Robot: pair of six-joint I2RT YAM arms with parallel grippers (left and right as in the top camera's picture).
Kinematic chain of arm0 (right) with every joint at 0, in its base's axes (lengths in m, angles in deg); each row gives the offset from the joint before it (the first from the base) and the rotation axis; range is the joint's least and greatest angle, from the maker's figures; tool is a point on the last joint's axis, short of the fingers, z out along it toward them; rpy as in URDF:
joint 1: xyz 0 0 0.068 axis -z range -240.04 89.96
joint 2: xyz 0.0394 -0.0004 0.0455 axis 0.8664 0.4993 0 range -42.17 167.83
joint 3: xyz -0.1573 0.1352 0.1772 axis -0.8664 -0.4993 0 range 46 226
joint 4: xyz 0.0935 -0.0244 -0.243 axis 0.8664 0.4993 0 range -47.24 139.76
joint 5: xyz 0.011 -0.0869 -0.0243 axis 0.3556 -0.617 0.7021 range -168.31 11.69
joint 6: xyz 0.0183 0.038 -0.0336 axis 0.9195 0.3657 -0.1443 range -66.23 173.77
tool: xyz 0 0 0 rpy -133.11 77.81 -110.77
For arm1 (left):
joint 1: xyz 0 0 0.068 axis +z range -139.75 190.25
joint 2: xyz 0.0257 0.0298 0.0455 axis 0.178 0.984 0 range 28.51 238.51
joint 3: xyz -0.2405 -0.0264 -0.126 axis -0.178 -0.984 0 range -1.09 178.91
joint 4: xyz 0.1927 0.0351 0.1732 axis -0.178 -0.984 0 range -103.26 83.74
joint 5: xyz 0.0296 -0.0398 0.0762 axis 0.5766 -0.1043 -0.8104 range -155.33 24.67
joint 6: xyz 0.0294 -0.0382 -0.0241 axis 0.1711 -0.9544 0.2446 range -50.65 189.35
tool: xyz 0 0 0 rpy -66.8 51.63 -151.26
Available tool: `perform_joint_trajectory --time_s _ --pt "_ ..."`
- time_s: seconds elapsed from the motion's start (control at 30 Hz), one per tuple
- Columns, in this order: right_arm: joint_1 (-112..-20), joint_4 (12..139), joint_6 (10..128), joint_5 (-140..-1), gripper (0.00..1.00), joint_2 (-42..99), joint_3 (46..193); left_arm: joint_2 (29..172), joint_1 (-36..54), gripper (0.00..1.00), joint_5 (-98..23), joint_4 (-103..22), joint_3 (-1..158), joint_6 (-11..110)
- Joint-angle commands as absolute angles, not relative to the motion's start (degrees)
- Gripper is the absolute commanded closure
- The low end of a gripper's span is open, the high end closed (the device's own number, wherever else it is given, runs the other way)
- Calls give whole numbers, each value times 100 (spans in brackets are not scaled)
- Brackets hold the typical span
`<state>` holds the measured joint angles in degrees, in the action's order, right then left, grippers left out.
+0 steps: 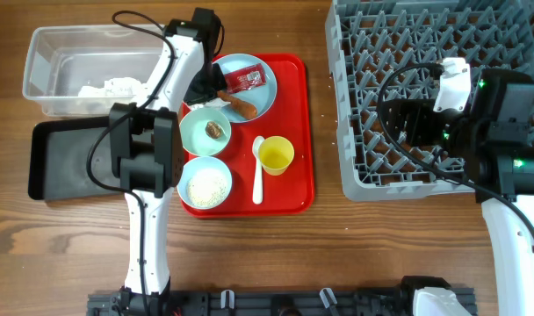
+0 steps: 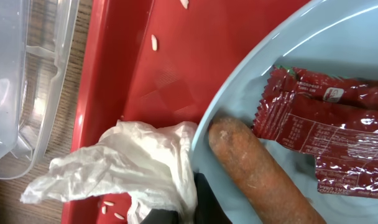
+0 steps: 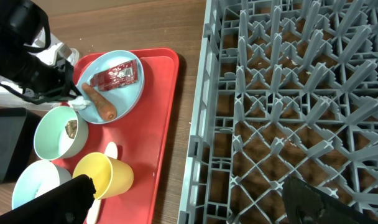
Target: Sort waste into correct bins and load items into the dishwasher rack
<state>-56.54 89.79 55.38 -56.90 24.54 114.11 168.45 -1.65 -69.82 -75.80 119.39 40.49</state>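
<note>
Pinching crumpled white napkin (image 2: 124,168) beside blue plate (image 2: 288,37), left end effector (image 2: 179,214) closed, right end effector (image 3: 192,202) wide open, empty

The brown wooden table (image 1: 381,254) carries four things directly. A clear plastic tub (image 1: 32,70) sits at upper left with a black tray (image 1: 65,167) just below it (their edges nearly meet). A red tray (image 1: 293,132) lies at centre, and the grey dishwasher rack (image 1: 337,105) fills the upper right, a strip of bare wood between them.

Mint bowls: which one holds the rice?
The lower bowl in the overhead view, full of rice; the other bowl holds a brown lump.
</note>
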Motion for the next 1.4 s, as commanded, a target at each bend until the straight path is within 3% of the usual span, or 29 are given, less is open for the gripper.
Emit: perform_joint_trajectory --time_s 0.0,0.03,0.17,0.37,0.53,0.83,0.87,0.9,0.97,1.0,1.3,1.37 --pt "-5671 8972 5527 -5620 0 2502 11490 16578 -141 91 -7120 -7674 11891 4040" --pt "-5671 8972 5529 -5620 0 2502 11490 16471 -141 85 -7120 -7674 11891 4047" --pt "-5671 8972 5529 -5620 0 2502 11488 16117 -141 96 -7120 -7672 11891 4058" --pt "-5671 8975 5529 -5620 0 2502 11490 15958 -143 96 -7117 -7674 11917 4058" --pt "-5671 8957 5531 -5618 0 2502 11490 15389 -104 96 -7146 -7803 12953 4661" --pt "-5671 8885 5553 -5589 0 2502 11490 15103 1291 96 -7782 -7578 13159 4652" --pt "-5671 8878 5594 -5589 0 2502 11490 15354 1599 83 -7753 -7449 13157 4637" --pt "-5671 8889 5601 -5589 0 2502 11490 15490 1734 51 -7719 -7383 13157 4639" --pt "-5671 8892 5697 -5591 0 2502 11490 15711 1887 12 -7649 -7346 13157 4643" --pt "-5671 8885 5695 -5594 0 2502 11490 15807 1927 2 -7574 -7353 13157 4643" --pt "-5671 8872 5678 -5596 0 2502 11490 15639 1621 0 -7410 -7134 13159 4969" --pt "-5671 8865 5675 -5596 0 2502 11490 15632 1437 0 -6822 -7112 13159 5349"
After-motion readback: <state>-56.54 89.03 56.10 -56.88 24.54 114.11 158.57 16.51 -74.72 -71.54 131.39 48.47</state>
